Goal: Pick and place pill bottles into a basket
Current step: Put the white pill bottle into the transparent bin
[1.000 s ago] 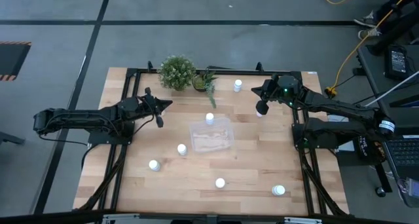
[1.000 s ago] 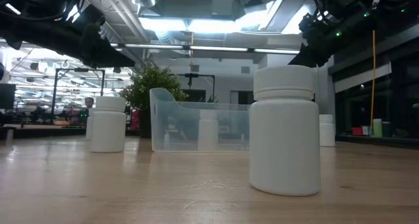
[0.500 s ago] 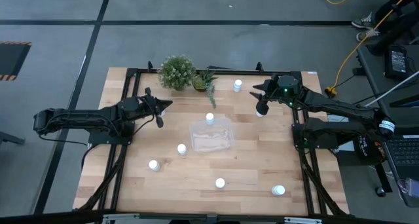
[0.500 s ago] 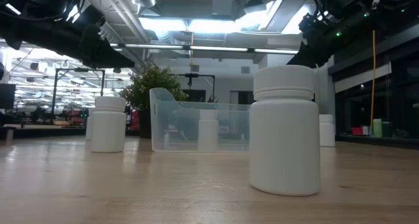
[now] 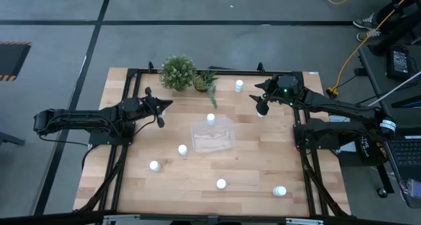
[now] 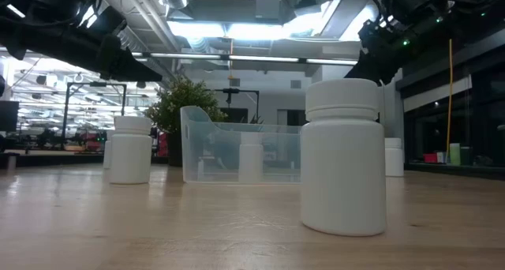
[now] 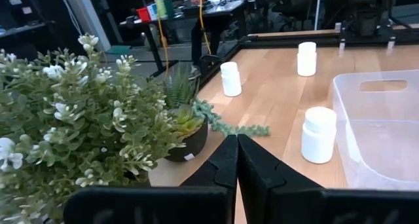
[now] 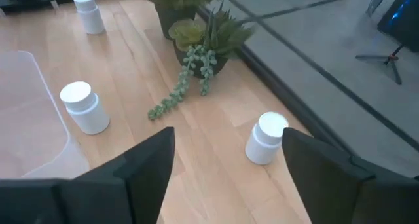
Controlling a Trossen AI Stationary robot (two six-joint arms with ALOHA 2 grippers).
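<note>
Your right gripper (image 8: 222, 178) has its fingers spread wide with nothing between them, hovering over the back right part of the bench (image 5: 250, 166). Nearest to it, a bottle (image 8: 267, 138) stands upright just ahead of the gap between the fingers, close to the back edge. Its long axis is vertical, so I'd guess a straight drop over the cap works. That one is my bet for the next pick, and the right arm is clearly the closer of the two.

Just past it the trailing plant (image 8: 196, 47) spills its strands onto the wood, beside the bottle but not touching it. Watch those strands if you swing toward the basket (image 5: 212, 137).

A second bottle (image 8: 84, 107) stands right at the basket's back rim, and a third (image 8: 88, 13) is farther off. The basket sits mid-bench and looks like it has no bottles in it yet; the rest are scattered in front of it, e.g. one (image 5: 281, 191) near the front right.

Your left gripper (image 7: 237, 160) has its fingers pressed together, holding nothing, parked by the bushy plant (image 7: 72, 119) at the back left.
</note>
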